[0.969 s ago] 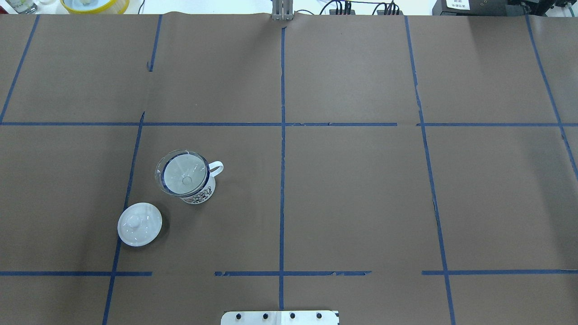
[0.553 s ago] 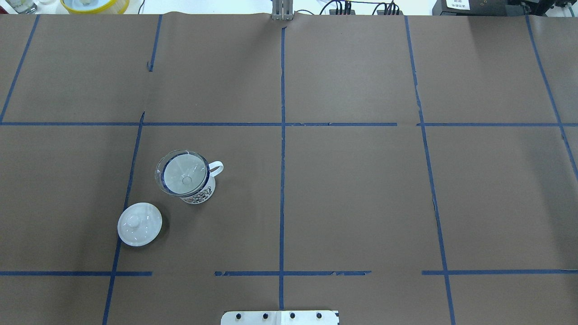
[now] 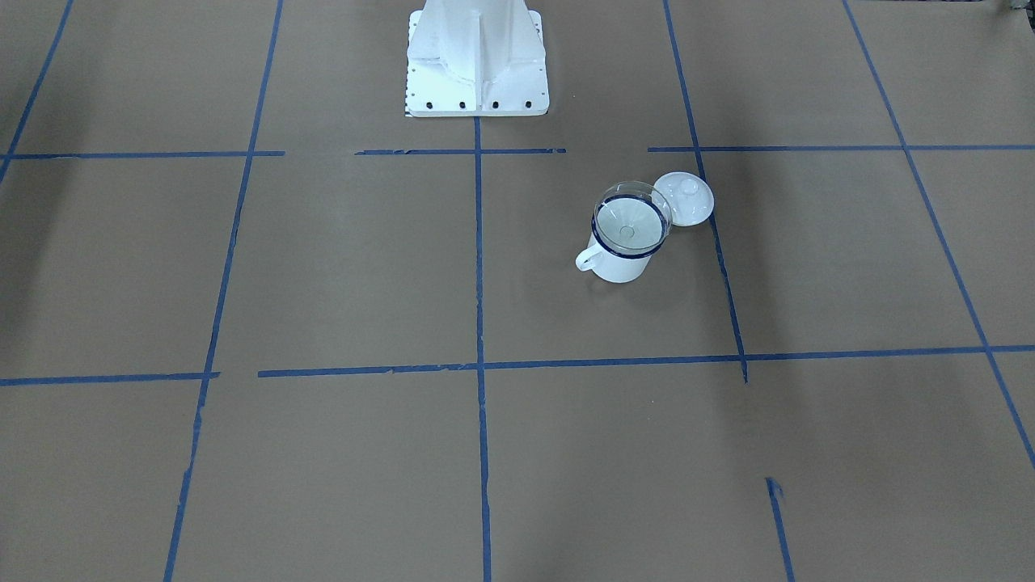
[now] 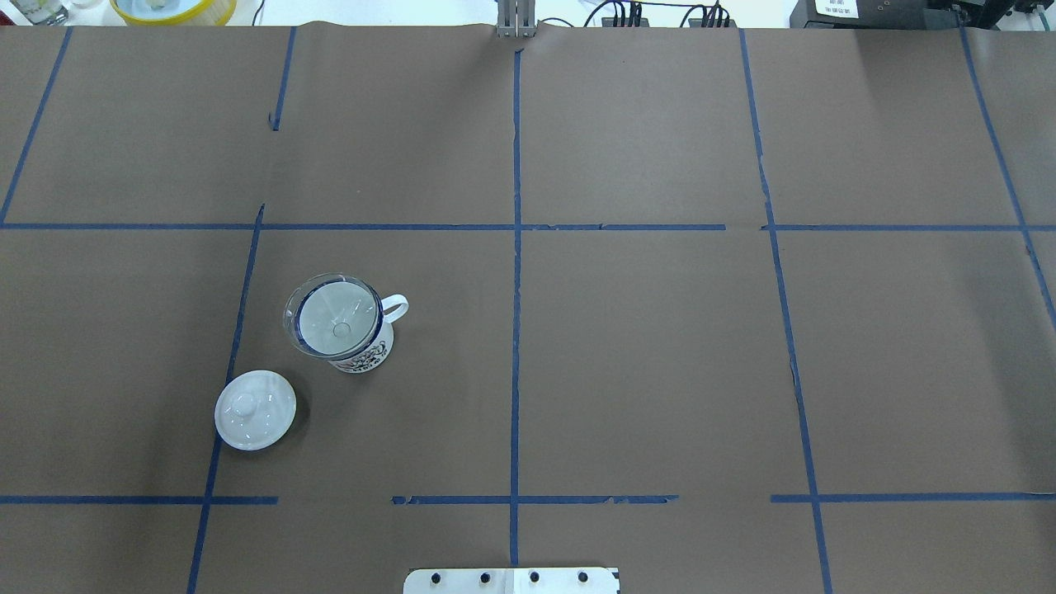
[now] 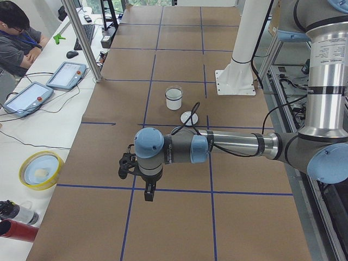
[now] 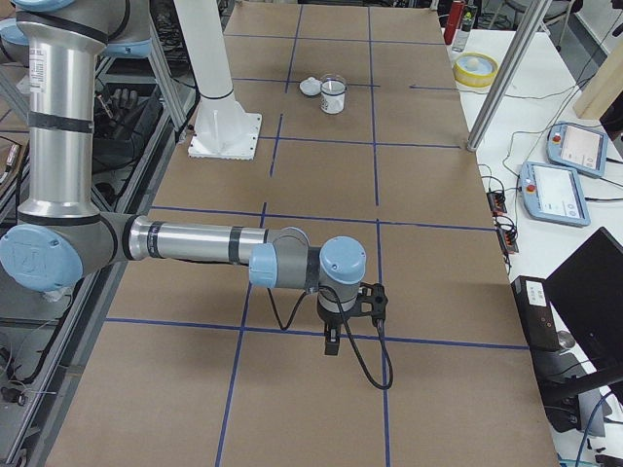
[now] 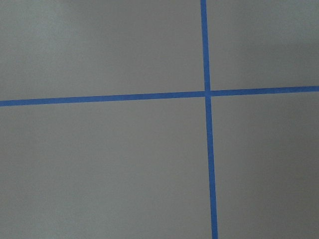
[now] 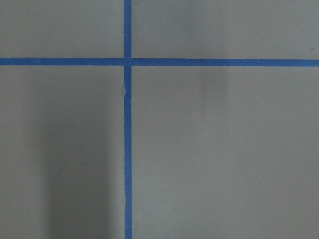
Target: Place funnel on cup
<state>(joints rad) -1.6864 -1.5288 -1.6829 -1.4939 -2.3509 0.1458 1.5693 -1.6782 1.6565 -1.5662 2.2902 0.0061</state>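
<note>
The clear funnel (image 4: 334,320) sits upright in the mouth of the white cup (image 4: 367,350) with the dark blue rim, left of the table's middle. Both also show in the front view, funnel (image 3: 631,213) in cup (image 3: 618,263). Neither gripper is near them. My left gripper (image 5: 148,193) shows only in the exterior left view, hanging over bare table. My right gripper (image 6: 331,344) shows only in the exterior right view, far from the cup (image 6: 334,94). I cannot tell whether either is open or shut. The wrist views show only brown paper and blue tape.
A round white knobbed lid (image 4: 256,410) lies beside the cup, toward the robot. The robot's base plate (image 4: 511,580) is at the near table edge. A yellow bowl (image 4: 173,8) stands beyond the far edge. An operator (image 5: 16,32) and tablets sit alongside.
</note>
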